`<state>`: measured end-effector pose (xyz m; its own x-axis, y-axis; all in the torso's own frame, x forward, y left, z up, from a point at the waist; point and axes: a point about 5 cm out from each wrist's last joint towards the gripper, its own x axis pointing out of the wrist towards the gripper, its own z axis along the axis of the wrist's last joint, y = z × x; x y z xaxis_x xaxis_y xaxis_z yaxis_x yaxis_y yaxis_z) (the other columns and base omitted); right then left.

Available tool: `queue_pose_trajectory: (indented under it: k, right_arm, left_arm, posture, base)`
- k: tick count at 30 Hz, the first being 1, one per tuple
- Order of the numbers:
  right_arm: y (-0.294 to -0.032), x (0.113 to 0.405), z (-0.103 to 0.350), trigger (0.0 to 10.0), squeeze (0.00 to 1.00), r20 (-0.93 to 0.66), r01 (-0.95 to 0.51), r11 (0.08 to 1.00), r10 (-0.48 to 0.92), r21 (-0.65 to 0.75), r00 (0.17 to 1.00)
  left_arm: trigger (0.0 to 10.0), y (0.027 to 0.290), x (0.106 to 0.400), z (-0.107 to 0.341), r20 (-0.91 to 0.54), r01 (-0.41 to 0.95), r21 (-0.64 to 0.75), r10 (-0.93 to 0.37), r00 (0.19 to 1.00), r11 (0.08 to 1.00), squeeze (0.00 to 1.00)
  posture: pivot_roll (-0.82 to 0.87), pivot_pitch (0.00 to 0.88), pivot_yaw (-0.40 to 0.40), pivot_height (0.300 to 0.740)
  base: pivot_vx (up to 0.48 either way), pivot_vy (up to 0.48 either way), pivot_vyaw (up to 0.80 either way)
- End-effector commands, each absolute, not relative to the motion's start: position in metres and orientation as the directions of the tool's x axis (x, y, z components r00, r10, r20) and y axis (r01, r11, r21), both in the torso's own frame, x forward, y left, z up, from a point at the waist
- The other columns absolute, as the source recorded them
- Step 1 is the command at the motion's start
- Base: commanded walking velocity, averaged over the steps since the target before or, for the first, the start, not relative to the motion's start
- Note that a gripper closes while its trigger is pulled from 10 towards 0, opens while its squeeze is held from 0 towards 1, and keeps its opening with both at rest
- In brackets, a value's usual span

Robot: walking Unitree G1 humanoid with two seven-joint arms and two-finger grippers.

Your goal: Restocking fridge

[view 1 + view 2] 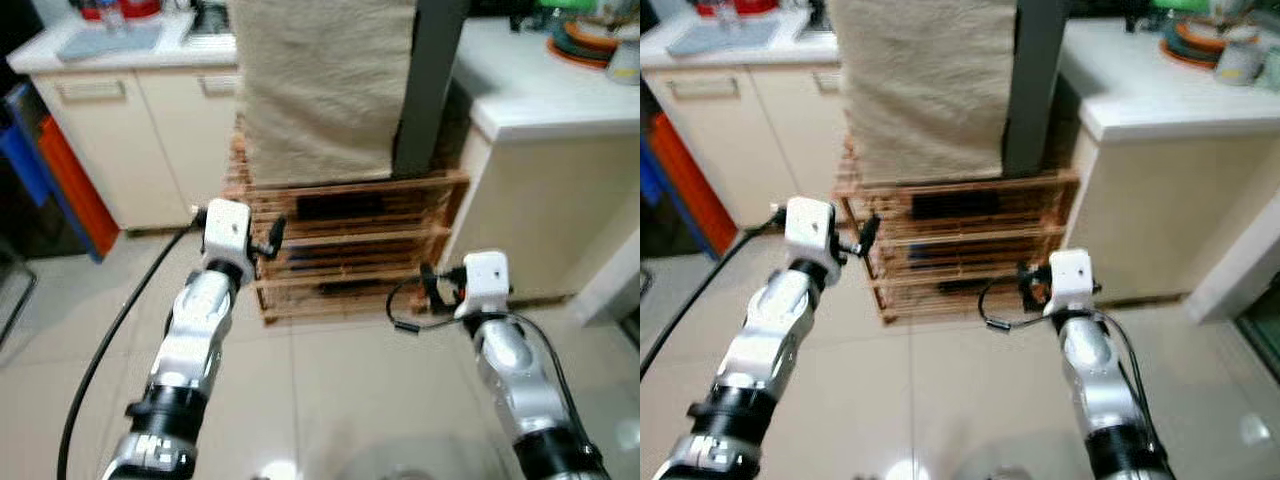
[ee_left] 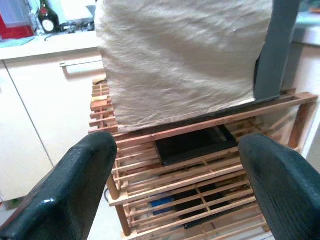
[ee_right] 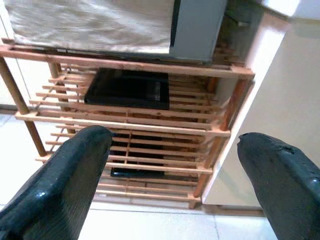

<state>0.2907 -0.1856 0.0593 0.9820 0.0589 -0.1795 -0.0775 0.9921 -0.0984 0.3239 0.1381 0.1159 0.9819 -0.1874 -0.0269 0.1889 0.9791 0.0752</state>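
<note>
A grey fridge-like box (image 1: 430, 80) with a beige cloth (image 1: 320, 80) draped over its front stands on a low wooden slatted rack (image 1: 350, 240). Black flat trays (image 3: 127, 87) lie on the rack's shelves. My left gripper (image 1: 270, 238) is raised in front of the rack's left end, its fingers (image 2: 80, 185) spread open and holding nothing. Facing the rack's right end, my right gripper (image 1: 432, 285) is also open and empty, its fingers (image 3: 65, 180) wide apart. Both grippers are short of the rack and touch nothing.
A white counter (image 1: 540, 90) with stacked plates (image 1: 590, 40) stands close on the right of the rack. Cream cabinets (image 1: 130, 130) run along the left, with a blue and orange object (image 1: 50, 170) beside them. A black cable (image 1: 110, 330) runs from my left gripper back along the arm.
</note>
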Motion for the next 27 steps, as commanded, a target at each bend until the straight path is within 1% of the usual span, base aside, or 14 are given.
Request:
queue_pose_trajectory:
  k: [1,9,19,26,27]
  right_arm:
    - [-0.185,0.29,0.062,10.0,0.0,-0.159,-0.084,0.99,0.066,-0.11,0.985]
    - [-0.181,0.289,0.062,10.0,0.0,-0.152,-0.106,0.988,0.088,-0.111,0.984]
    - [-0.184,0.293,0.072,10.0,0.0,-0.095,-0.069,0.993,0.06,-0.093,0.994]
    - [-0.184,0.293,0.074,10.0,0.0,-0.083,-0.072,0.993,0.064,-0.093,0.994]
    - [-0.184,0.294,0.074,10.0,0.0,-0.081,-0.071,0.993,0.064,-0.092,0.995]
  left_arm:
    - [10.0,0.136,0.328,0.121,-0.019,0.191,0.083,-0.19,0.982,0.978,0.0]
    - [10.0,0.134,0.328,0.117,-0.037,0.188,0.077,-0.186,0.982,0.979,0.0]
    - [10.0,0.137,0.328,0.108,-0.072,0.158,0.044,-0.155,0.985,0.986,0.0]
    - [10.0,0.14,0.328,0.104,-0.081,0.147,0.049,-0.143,0.986,0.988,0.0]
    - [10.0,0.141,0.327,0.103,-0.084,0.148,0.059,-0.142,0.986,0.987,0.0]
  posture:
    - [-0.24,0.0,0.069,0.74]
    - [-0.25,0.0,0.068,0.74]
    - [-0.25,0.0,0.063,0.74]
    - [-0.24,0.0,0.053,0.74]
    - [-0.24,0.0,0.051,0.74]
  base:
    - [0.435,0.0,0.0]
    - [0.436,0.0,0.0]
    - [0.431,0.0,0.0]
    - [0.428,0.0,0.0]
    - [0.337,0.341,0.0]
